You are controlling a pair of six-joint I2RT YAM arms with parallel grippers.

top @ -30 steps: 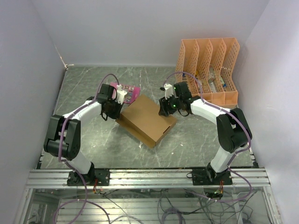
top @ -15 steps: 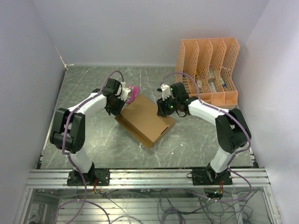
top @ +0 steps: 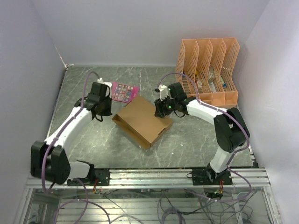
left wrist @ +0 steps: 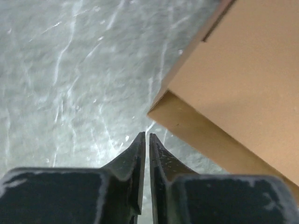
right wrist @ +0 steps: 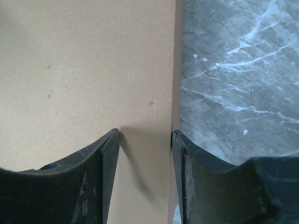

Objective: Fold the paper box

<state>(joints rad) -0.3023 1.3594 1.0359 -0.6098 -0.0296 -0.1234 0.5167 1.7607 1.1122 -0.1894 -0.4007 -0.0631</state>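
The paper box (top: 141, 120) lies just beside the pink card (top: 123, 92). Your right gripper (right wrist: 145, 134) gapes empty over the box's edge. Your left gripper (left wrist: 145, 136), pinched shut and empty, stands clear. Push one-sided and the box could skid.

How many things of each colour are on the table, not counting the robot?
Brown: 1, the paper box
Pink: 1, the card
Orange: 1, the file organizer, its blurry contents not counted
Total: 3

The paper box (top: 141, 120) lies with the card (top: 122, 92) behind-left and the organizer (top: 208, 70) behind-right.
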